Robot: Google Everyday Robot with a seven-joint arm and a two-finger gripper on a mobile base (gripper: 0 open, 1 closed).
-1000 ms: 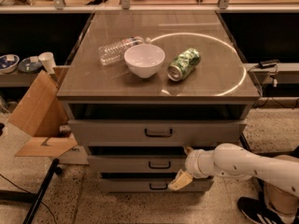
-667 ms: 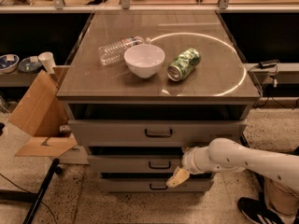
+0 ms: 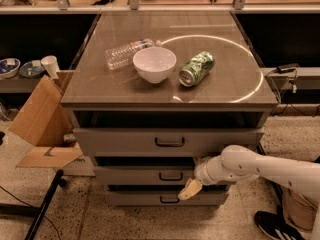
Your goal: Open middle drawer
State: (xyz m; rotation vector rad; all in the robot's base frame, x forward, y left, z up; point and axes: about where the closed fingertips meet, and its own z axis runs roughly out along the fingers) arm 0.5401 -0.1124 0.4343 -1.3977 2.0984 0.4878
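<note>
At the middle drawer (image 3: 130, 175) front's lower right, one gripper (image 3: 190, 188), opening unclear; three drawers (image 3: 120, 142), one bowl (image 3: 154, 64), one can (image 3: 196, 69), one bottle (image 3: 122, 54).

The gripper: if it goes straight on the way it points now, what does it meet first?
Probably the middle drawer, near its handle: the gripper points down and left from the right part of that drawer's front. Depth is unclear, so it may pass in front.

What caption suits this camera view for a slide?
Robot's hand at the front of the middle drawer, near its handle.
</note>
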